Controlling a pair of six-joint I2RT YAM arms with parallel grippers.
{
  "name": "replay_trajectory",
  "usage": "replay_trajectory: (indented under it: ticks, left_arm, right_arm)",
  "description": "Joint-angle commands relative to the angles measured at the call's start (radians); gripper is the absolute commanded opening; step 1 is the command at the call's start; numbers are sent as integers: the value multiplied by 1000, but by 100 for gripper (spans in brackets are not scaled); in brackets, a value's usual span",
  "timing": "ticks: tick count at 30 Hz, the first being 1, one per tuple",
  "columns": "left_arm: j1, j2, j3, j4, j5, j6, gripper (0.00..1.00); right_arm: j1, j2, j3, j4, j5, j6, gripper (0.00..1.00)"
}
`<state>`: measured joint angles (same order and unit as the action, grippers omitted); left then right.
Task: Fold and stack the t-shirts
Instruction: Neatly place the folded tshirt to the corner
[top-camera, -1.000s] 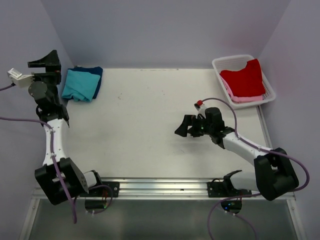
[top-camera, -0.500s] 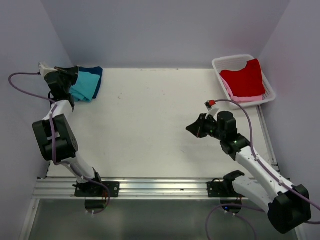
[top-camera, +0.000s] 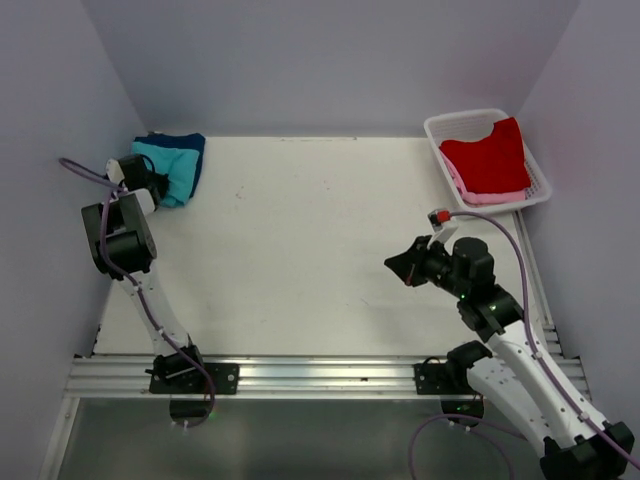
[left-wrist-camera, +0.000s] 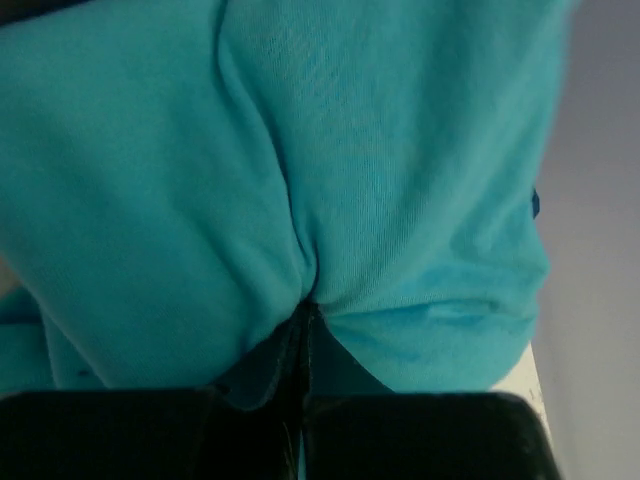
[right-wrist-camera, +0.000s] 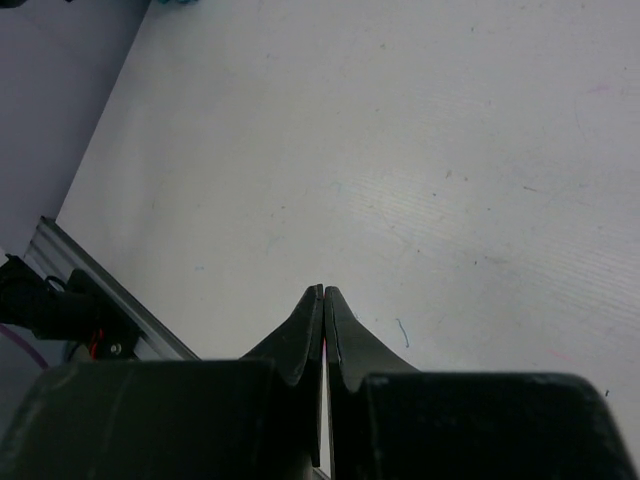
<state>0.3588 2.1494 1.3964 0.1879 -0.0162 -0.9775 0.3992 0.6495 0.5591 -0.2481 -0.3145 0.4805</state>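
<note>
At the far left corner of the table (top-camera: 300, 230), our left tool (left-wrist-camera: 303, 310) is clamped on a pinch of the turquoise t-shirt (left-wrist-camera: 400, 150) atop the navy t-shirt (top-camera: 192, 143). Our right tool (right-wrist-camera: 323, 292), closed and empty, is nearer the red t-shirt (top-camera: 485, 160) in the far-right basket (top-camera: 435, 125), we judge.

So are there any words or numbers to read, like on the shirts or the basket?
None can be read. The turquoise shirt, the red shirt and the white basket are plain.
The small red tag on the right arm is too small to read.
</note>
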Motion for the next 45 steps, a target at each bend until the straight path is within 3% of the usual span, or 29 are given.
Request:
replay_trajectory:
  ticks: [1,5,9,11,12,13,14,15,17,18,22,26,31,34,38,45]
  left_arm:
    - [-12,76,26,-180,10,-58,0]
    - [-14,29,-75,-24,76,-69,0]
    - [-14,-83,-106,137,163,-66,0]
    - [-20,-186,-109,231,199,-61,0]
    - [-29,-221,-105,249,206,-55,7]
    - [-35,-291,-80,251,213,-38,19]
    - [-44,-325,-70,252,237,-29,34]
    - [-67,-359,-53,252,251,-20,61]
    - [-115,-457,-48,249,286,6,83]
    - [-136,-488,-60,240,297,13,100]
    - [-260,-690,-161,249,321,71,100]
    - [-452,-861,-335,298,352,138,100]
    - [-621,-1063,-511,199,384,276,100]
    - [-751,-1164,-588,93,378,405,100]
    - [-877,-1234,-655,-62,346,516,100]
    - [-954,-1246,-685,-269,338,596,100]
  right_arm:
    - [1,-10,61,-56,26,-20,0]
    - [1,-5,73,-62,29,-25,1]
    - [1,-5,79,-68,48,-36,15]
    - [1,4,88,-69,61,-42,31]
    - [3,6,102,-72,81,-48,55]
    - [1,12,111,-83,92,-52,65]
    - [1,16,122,-91,107,-59,81]
    - [1,22,143,-97,141,-68,99]
    - [3,30,166,-118,175,-77,99]
    - [3,32,189,-128,189,-80,99]
    - [3,26,240,-137,271,-76,99]
    - [1,19,281,-154,372,-31,99]
    - [1,62,376,-241,397,-54,99]
    - [1,154,458,-373,532,-89,99]
    - [3,220,527,-471,687,-131,99]
    - [1,257,633,-506,719,-164,99]
